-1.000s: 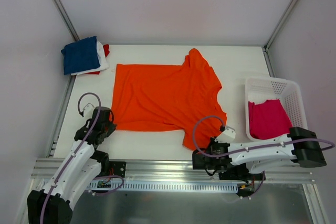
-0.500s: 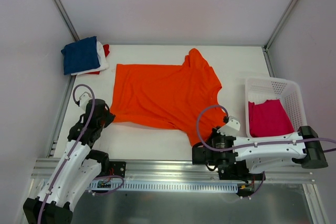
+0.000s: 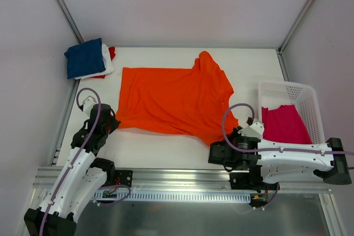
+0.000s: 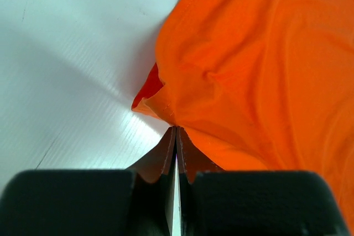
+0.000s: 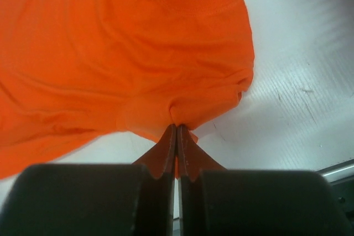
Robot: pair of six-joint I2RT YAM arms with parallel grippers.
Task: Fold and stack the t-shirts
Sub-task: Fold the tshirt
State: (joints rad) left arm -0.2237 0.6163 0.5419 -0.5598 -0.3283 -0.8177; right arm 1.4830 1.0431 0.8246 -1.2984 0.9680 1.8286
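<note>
A bright orange t-shirt [image 3: 174, 98] lies spread across the middle of the white table, its near edge lifted. My left gripper [image 3: 112, 121] is shut on the shirt's near left corner [image 4: 166, 115]. My right gripper [image 3: 228, 139] is shut on the near right hem [image 5: 176, 115]. A folded stack with a navy shirt [image 3: 84, 57] on top, white and red under it, sits at the far left corner. A magenta-pink shirt [image 3: 283, 125] lies in the basket.
The white lattice basket [image 3: 301, 93] stands at the right edge of the table. Metal frame posts rise at the far left and far right corners. A rail runs along the near edge under the arm bases.
Both grippers have pulled the orange shirt's near edge up and away from me. The right gripper moved right and farther in; the left one moved slightly farther in.
</note>
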